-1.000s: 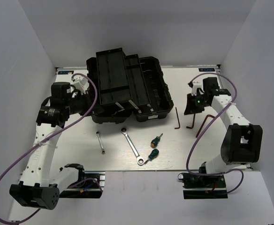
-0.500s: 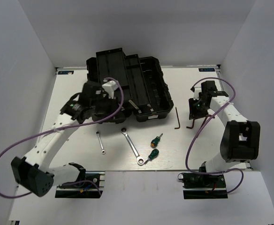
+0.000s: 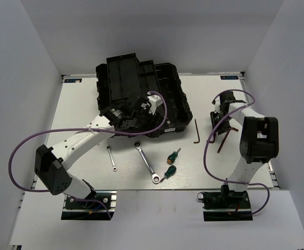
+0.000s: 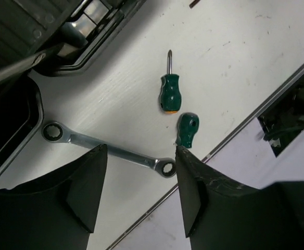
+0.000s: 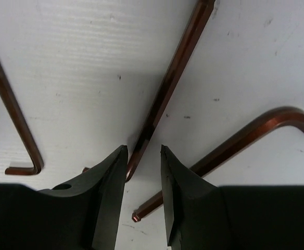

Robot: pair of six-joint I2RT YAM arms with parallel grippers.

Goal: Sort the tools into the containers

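Note:
The black toolbox lies open at the back of the table. In front of it rest a short wrench, a longer wrench and two green screwdrivers. My left gripper hangs open over the toolbox's front edge. Its wrist view shows the longer wrench and both screwdrivers beyond the empty left gripper. Low over three hex keys, my right gripper is open. The middle hex key ends between its fingers.
White walls close in the table on the left, back and right. Purple cables loop from both arms. Another hex key lies left of the right fingers and one more to their right. The toolbox corner fills the left wrist view's upper left.
My left arm has swung right from beside the toolbox to over its front edge, and its jaws have opened wide. My right gripper has dropped onto the hex keys and opened.

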